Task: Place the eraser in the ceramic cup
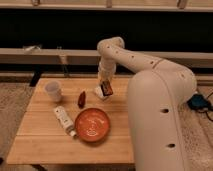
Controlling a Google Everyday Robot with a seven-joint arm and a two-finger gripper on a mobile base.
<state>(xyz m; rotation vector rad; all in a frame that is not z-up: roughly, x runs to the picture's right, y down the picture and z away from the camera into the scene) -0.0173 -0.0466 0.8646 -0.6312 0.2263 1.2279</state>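
Note:
The eraser (98,94) is a small white block lying on the wooden table (40,140), right of the middle at the back. My gripper (105,88) hangs straight down from the white arm (135,60), right over the eraser's right end, and covers part of it. The ceramic cup (53,91) is small, white and upright, at the table's back left, well to the left of the gripper.
A small red object (81,99) lies between the cup and the eraser. An orange bowl (92,124) sits at the table's front middle, with a white labelled bottle (64,120) lying to its left. The robot's white body (160,125) stands to the right.

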